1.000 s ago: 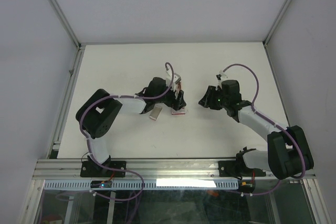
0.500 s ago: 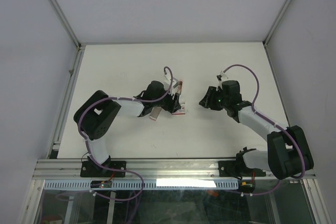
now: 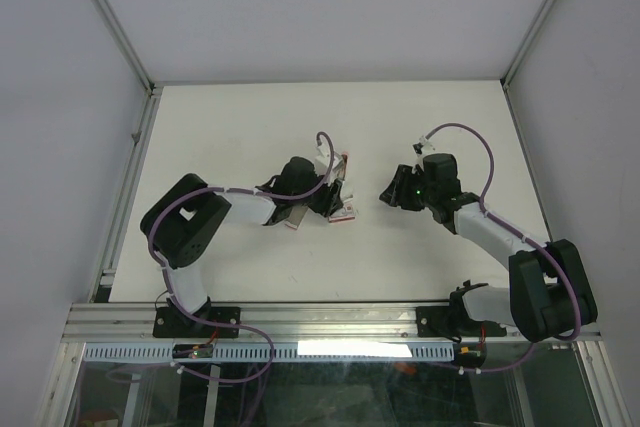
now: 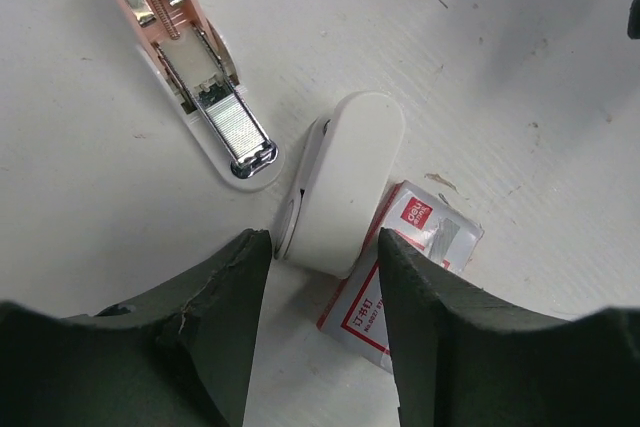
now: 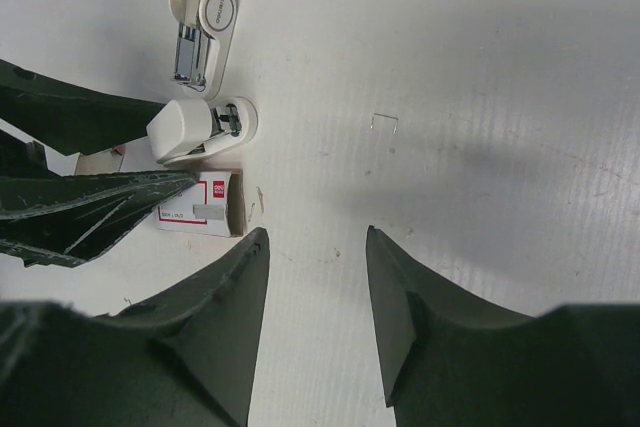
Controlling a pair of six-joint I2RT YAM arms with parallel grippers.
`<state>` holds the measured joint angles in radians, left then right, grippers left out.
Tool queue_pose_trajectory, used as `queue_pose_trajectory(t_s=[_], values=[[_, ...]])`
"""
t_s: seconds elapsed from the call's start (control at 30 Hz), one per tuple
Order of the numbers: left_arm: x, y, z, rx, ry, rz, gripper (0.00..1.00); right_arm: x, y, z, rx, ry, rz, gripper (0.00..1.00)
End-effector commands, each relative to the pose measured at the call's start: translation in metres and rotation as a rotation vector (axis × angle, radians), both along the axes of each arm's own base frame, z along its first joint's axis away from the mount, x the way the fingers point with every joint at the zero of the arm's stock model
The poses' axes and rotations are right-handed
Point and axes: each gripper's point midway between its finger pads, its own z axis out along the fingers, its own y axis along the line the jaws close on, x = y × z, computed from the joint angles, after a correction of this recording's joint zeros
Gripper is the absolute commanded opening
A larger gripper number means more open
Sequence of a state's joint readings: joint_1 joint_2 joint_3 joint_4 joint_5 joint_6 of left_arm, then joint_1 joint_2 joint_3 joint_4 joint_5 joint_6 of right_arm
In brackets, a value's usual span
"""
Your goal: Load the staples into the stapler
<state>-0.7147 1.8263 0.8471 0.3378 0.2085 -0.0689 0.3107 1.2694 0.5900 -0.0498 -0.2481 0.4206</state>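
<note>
The stapler (image 4: 215, 117) lies open: a pink arm with a spring and a white arm with a metal channel, beside a separate white rounded body (image 4: 345, 182). It also shows in the top view (image 3: 343, 169) and the right wrist view (image 5: 200, 27). The staples (image 3: 296, 218), a small silvery-grey rectangle, lie on the table beside my left arm. My left gripper (image 4: 320, 239) is open, its fingers either side of the near end of the white body. My right gripper (image 5: 315, 237) is open and empty over bare table, to the right of the stapler (image 3: 388, 192).
A red-and-white staple box (image 4: 410, 257) lies against the white body, also seen in the right wrist view (image 5: 198, 205). A single loose staple (image 5: 385, 122) lies on the white table. Metal frame rails (image 3: 300, 322) run along the near edge, and walls enclose the sides.
My left wrist has turned and shifted a little over the stapler and box. The right arm has not moved. The staples stay in place.
</note>
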Motion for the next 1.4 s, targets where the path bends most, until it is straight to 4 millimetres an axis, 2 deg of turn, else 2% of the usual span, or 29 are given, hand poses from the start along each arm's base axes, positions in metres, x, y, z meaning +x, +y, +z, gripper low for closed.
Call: queue_pose_trajectory(t_s=[0.0,0.13,0.27,0.4,0.57,0.67,0.8,0.93,1.2,1.37], values=[[0.009,-0.009,0.024,0.002,-0.126,-0.012,0.5,0.01,0.0,0.014,0.016,-0.058,-0.009,0.47],[0.013,-0.013,0.02,0.026,-0.148,-0.023,0.48,0.009,0.0,0.013,0.015,-0.055,-0.008,0.47],[0.012,-0.014,0.014,0.054,-0.158,-0.034,0.41,0.009,-0.001,0.014,0.014,-0.055,-0.011,0.47],[0.008,-0.015,0.013,0.066,-0.166,-0.047,0.24,0.009,0.003,0.019,0.042,-0.053,-0.001,0.48],[-0.002,-0.019,0.029,0.043,-0.211,-0.055,0.07,0.002,0.019,0.033,0.172,0.0,0.014,0.75],[-0.006,-0.021,0.045,0.013,-0.247,-0.044,0.0,-0.006,0.034,0.044,0.3,0.051,0.016,0.8],[-0.017,-0.026,0.075,-0.061,-0.286,-0.044,0.0,-0.011,0.046,0.056,0.441,0.093,-0.002,0.86],[-0.028,-0.03,0.093,-0.12,-0.301,-0.053,0.0,-0.017,0.055,0.063,0.518,0.125,0.017,0.91],[-0.041,-0.036,0.107,-0.162,-0.3,-0.091,0.0,-0.019,0.062,0.072,0.573,0.149,0.041,0.94],[-0.049,-0.043,0.116,-0.187,-0.308,-0.123,0.0,-0.02,0.066,0.071,0.613,0.159,0.055,0.93]])
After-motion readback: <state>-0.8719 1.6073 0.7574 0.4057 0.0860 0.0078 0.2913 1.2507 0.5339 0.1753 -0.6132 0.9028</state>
